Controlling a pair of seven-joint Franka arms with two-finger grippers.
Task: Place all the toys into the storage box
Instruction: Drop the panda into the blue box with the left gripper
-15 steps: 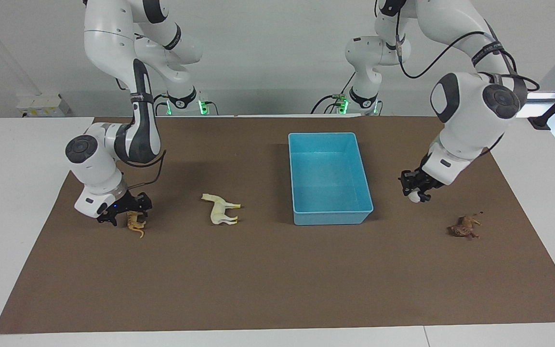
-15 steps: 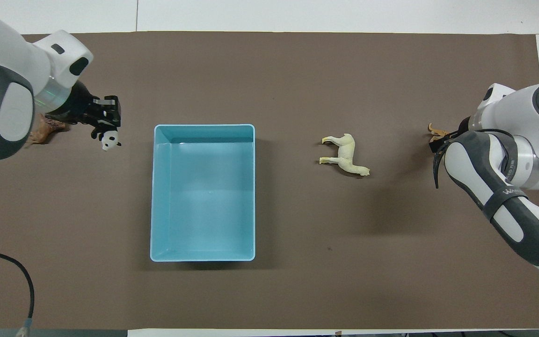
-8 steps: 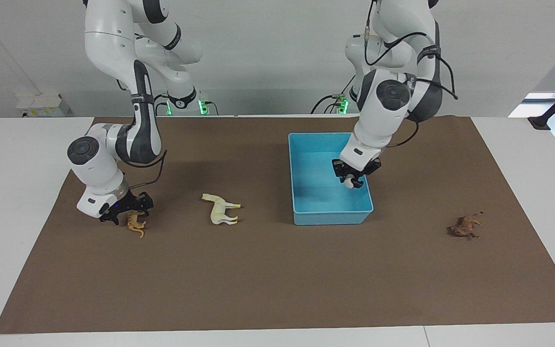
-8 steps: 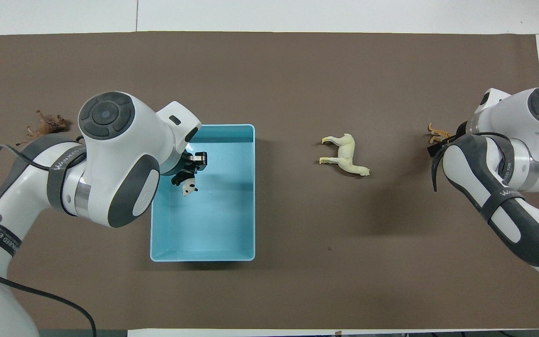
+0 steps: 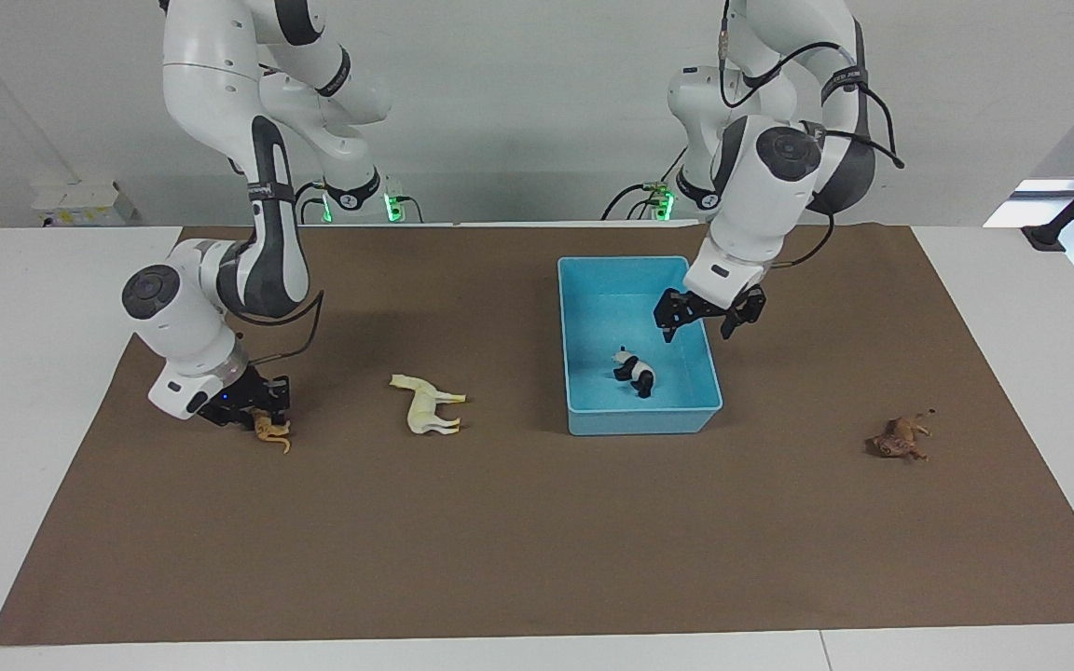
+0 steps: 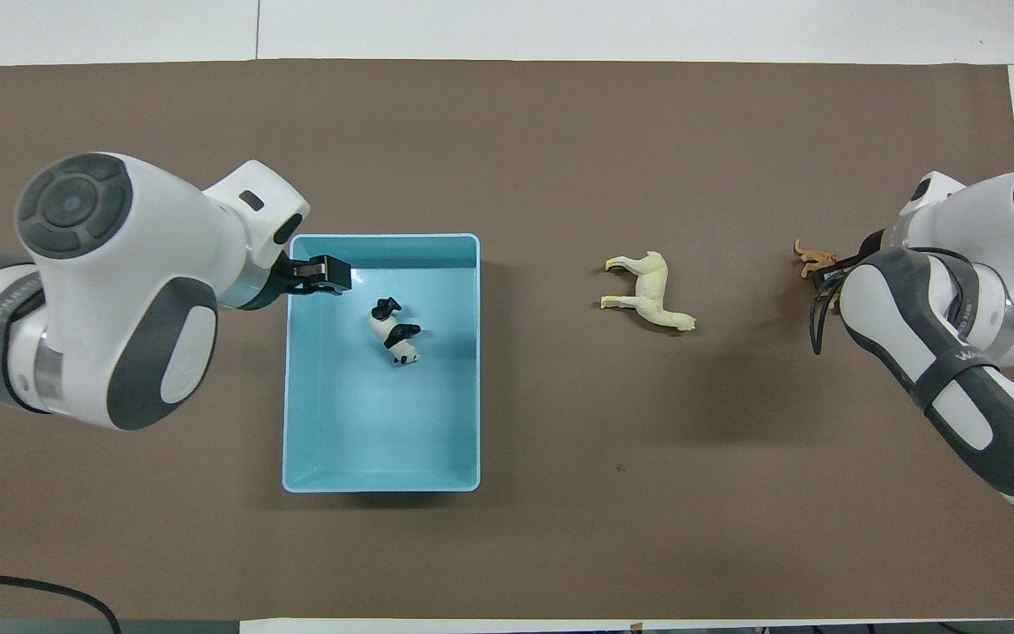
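The left gripper hangs with fingers spread wide over the light blue plastic storage box, where the black-and-white panda figurine lies, while the right gripper pinches the orange striped tiger figurine toward the right arm's end of the tabletop from that box.

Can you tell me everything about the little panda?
The panda is a small black-and-white toy animal that looks like hard plastic. It has a white body and head with black legs and ears. It is inside the light blue storage box, on the box's floor, in the half farther from the robots. In the overhead view it seems to lie on its side. Nothing holds it: the left claw hangs open above the box, apart from the panda. Only the box touches it.
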